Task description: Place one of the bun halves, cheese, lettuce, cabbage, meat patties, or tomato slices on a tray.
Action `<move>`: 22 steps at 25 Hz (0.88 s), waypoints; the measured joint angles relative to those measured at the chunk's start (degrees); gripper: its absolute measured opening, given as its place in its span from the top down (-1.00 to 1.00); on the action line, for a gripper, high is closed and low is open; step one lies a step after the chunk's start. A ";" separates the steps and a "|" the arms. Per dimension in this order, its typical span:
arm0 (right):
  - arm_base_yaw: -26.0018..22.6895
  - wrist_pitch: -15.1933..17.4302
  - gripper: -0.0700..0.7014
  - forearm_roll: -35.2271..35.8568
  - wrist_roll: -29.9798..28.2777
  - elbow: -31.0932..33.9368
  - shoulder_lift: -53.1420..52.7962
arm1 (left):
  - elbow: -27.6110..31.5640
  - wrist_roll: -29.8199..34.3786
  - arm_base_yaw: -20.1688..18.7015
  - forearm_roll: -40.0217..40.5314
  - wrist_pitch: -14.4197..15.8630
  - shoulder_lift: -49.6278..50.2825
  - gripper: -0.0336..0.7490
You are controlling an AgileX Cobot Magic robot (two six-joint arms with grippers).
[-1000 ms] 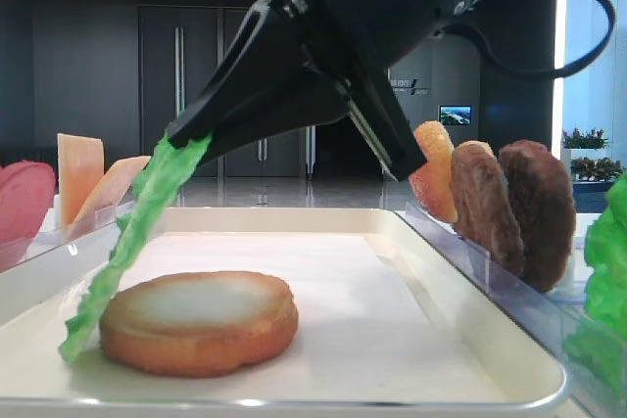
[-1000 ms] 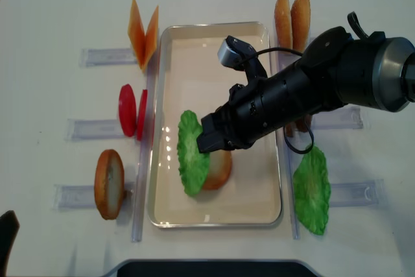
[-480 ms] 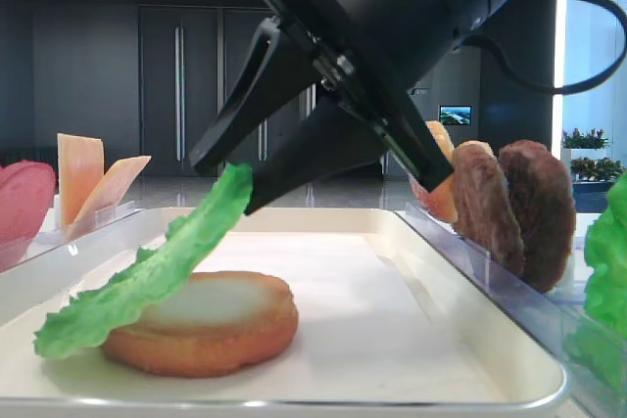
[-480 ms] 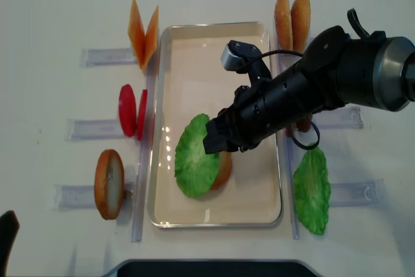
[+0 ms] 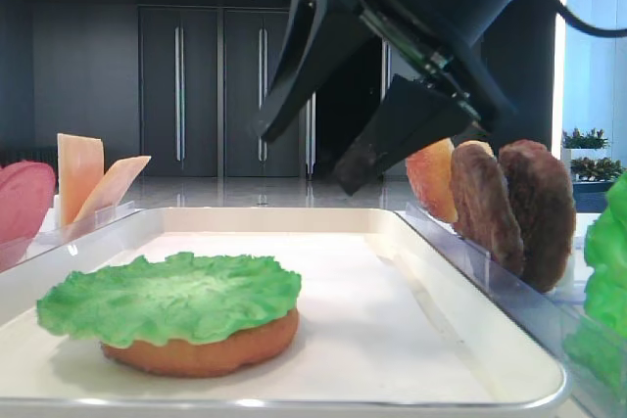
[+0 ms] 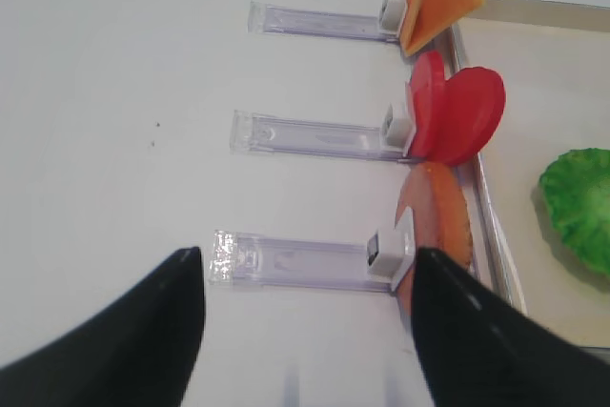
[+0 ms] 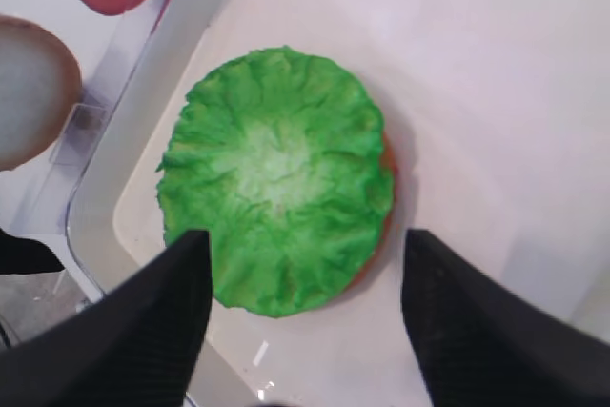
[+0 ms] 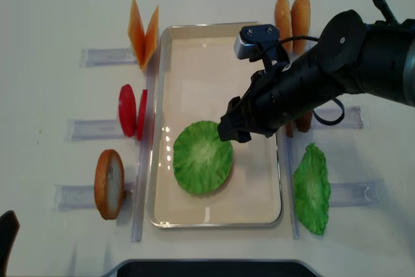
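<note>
Lettuce leaf (image 8: 202, 156) lay flat atop bun half (image 5: 201, 349), lower centre of tray (image 8: 259, 205); half a second earlier it hung tilted from the right gripper (image 5: 338, 149). Fingers (image 7: 162, 321) now spread, empty, lifted clear. Placement looked complete. Left gripper (image 6: 305, 331) fingers spread, idle.

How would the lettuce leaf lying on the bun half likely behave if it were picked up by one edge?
The lettuce leaf is thin and ruffled and lies over the bun half without drooping, so it probably keeps its shape. It looks light and may slide off when nudged, since it only rests there.
</note>
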 joint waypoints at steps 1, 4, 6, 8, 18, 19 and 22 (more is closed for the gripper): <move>-0.16 -0.06 -0.34 -1.84 1.62 0.00 -0.73 | 0.00 0.00 0.00 0.00 0.00 0.00 -0.41; -0.42 -0.06 -0.34 -8.98 6.65 0.00 -3.71 | 0.00 0.00 0.00 0.00 0.00 0.00 -0.41; -0.49 0.07 -0.34 -14.25 10.59 0.00 -6.20 | 0.00 0.00 0.00 0.00 0.00 0.00 -0.41; -0.97 0.57 -0.34 -19.22 14.99 0.00 -8.60 | 0.00 0.00 0.00 0.00 0.00 0.00 -0.41; -11.48 12.09 -0.35 -39.54 28.85 0.00 -17.50 | 0.00 0.00 0.00 0.00 0.00 0.00 -0.41; -12.81 13.70 -0.35 -40.70 29.51 0.00 -18.06 | 0.00 0.00 0.00 0.00 0.00 0.00 -0.41; -17.93 18.56 -0.35 -44.73 32.30 0.00 -19.15 | 0.00 0.00 0.00 0.00 0.00 0.00 -0.41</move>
